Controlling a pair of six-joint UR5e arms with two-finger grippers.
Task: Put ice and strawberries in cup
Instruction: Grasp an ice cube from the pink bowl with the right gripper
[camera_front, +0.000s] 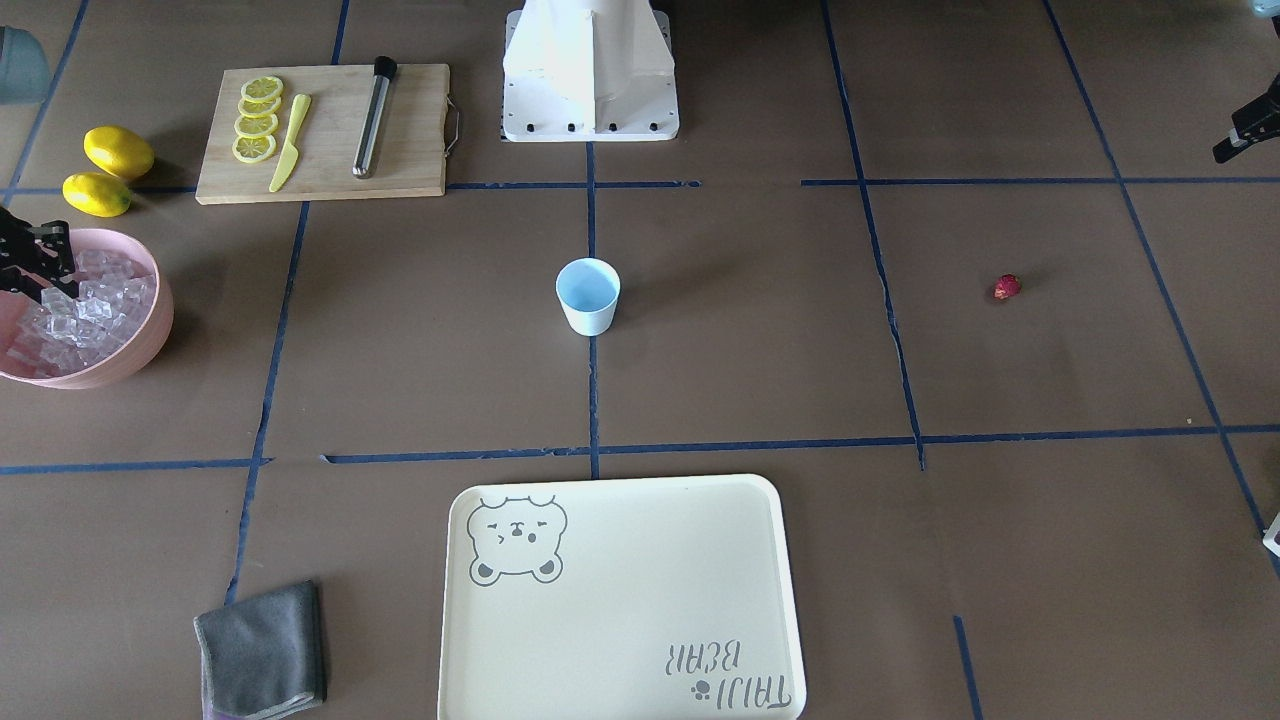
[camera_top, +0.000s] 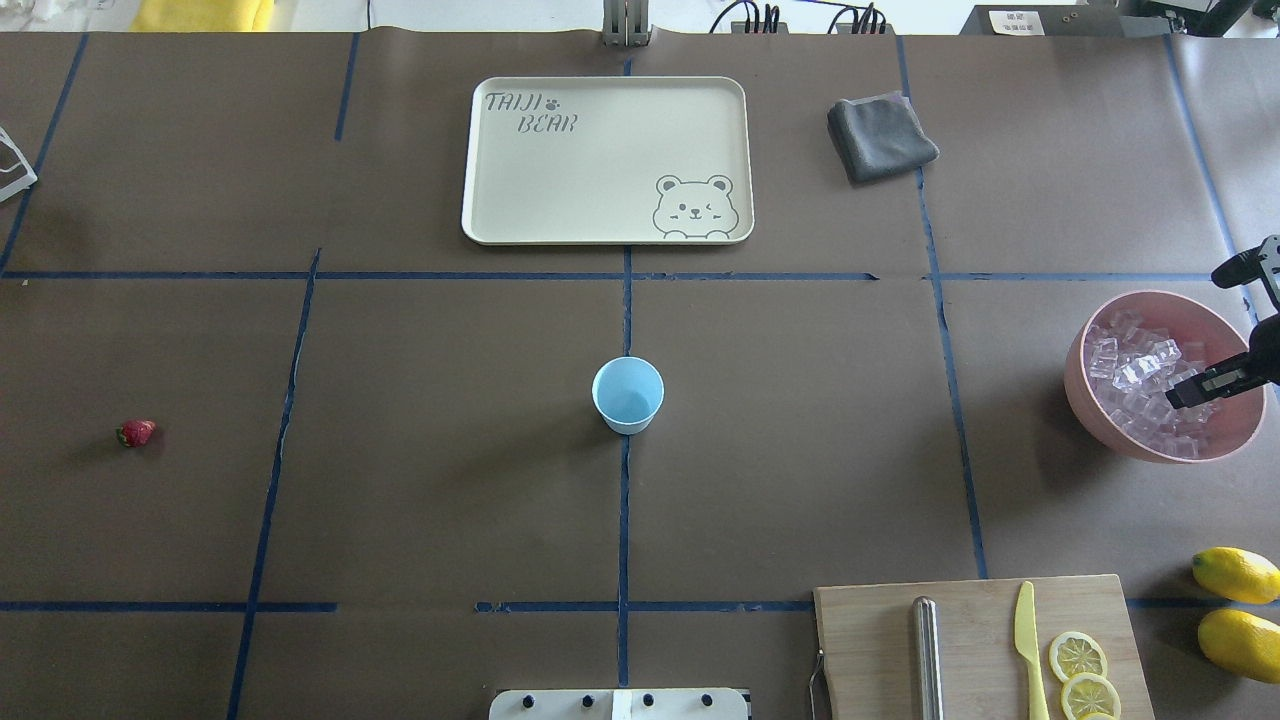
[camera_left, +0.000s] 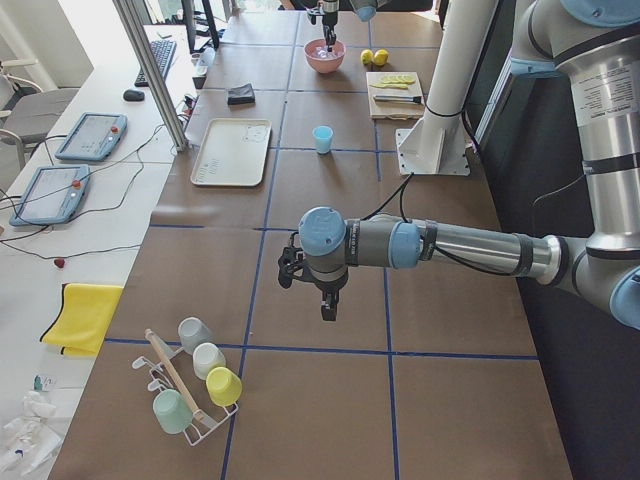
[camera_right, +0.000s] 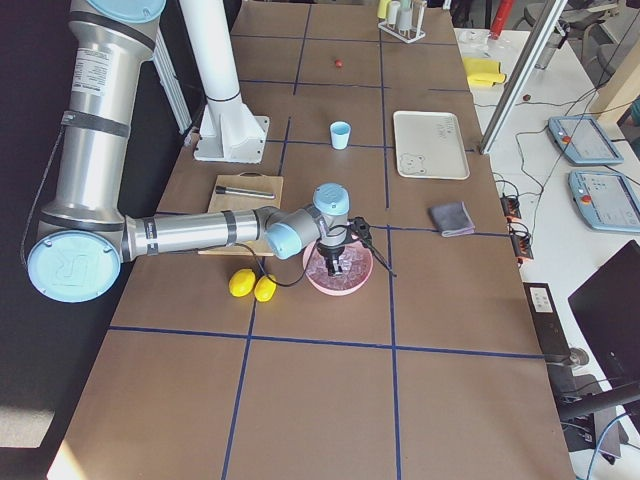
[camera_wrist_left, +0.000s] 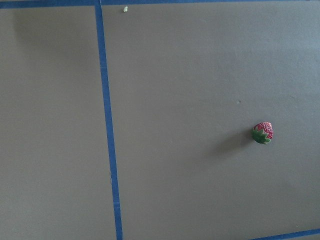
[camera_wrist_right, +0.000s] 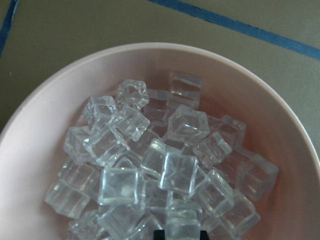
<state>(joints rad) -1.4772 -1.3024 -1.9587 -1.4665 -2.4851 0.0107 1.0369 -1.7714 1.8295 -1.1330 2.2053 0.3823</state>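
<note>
I take the cup (camera_top: 627, 395) as my mark: it stands upright in the middle of the surface (camera_top: 420, 500), on a blue tape line, its light blue inside showing.

Well off to the robot's right of the cup sits the pink bowl (camera_top: 1085, 385), heaped with the ice (camera_top: 1135, 375), a pile of clear cubes. The right claw (camera_top: 1190, 393) hangs over that bowl, tips down among the top cubes. My wrist feed catches only dark slivers of it at the bottom edge, so I cannot tell whether it is spread or closed.

Far to the robot's left of the cup lies the strawberry (camera_top: 136, 432), alone on the bare surface, red with its green top. The left claw (camera_left: 327, 305) hovers above the surface on that same side of the cup, and from the side view I cannot tell how its fingers stand.

Beyond the cup, away from the robot, lies the cream tray (camera_top: 600, 215). The cutting board (camera_top: 870, 640) lies toward the robot and to the right of the cup.
</note>
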